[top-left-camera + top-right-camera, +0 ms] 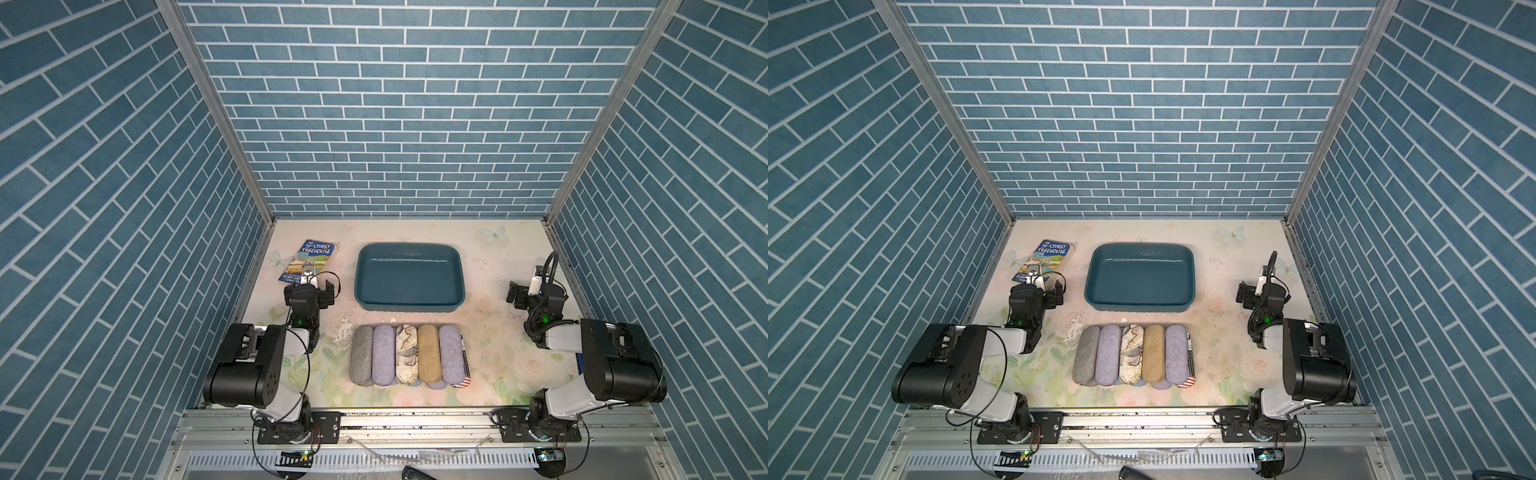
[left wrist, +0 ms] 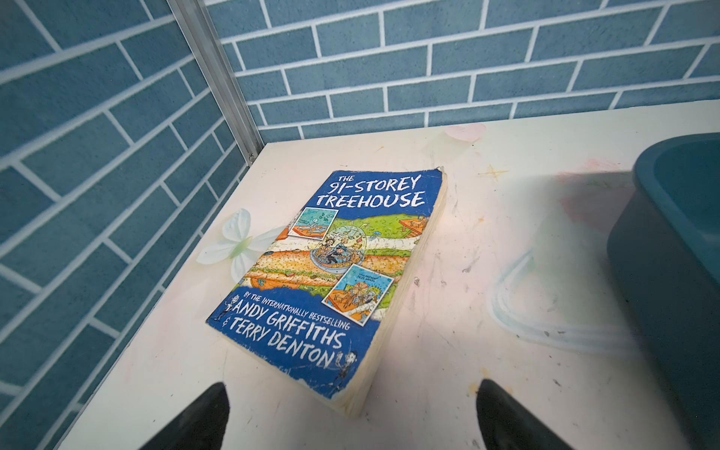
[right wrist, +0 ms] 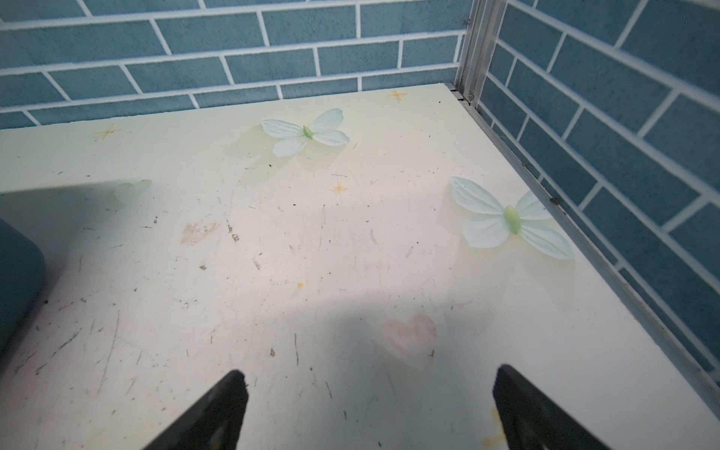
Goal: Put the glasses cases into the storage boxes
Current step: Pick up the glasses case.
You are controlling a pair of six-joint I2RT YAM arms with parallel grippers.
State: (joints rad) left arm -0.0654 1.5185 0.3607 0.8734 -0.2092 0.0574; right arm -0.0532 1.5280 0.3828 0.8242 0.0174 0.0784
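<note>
Five glasses cases lie side by side near the table's front: grey (image 1: 361, 355), lilac (image 1: 384, 355), map-print (image 1: 406, 353), tan (image 1: 429, 352) and lilac (image 1: 451, 352). More cases lie under them, and a flag-print end (image 1: 462, 381) peeks out at the right. Behind the row stands the dark teal storage box (image 1: 409, 246), with nothing in it. My left gripper (image 1: 311, 284) hovers open to the box's left, over the near end of a book. My right gripper (image 1: 534, 289) is open to the box's right, above bare table. In the wrist views both the left gripper (image 2: 352, 385) and the right gripper (image 3: 370, 372) hold nothing.
A paperback book (image 2: 331, 280) lies at the back left, close to the side wall. Blue brick-pattern walls enclose the table on three sides. The box's wall (image 2: 670, 253) stands just beside the left gripper; a corner of the box (image 3: 15, 280) edges the right wrist view.
</note>
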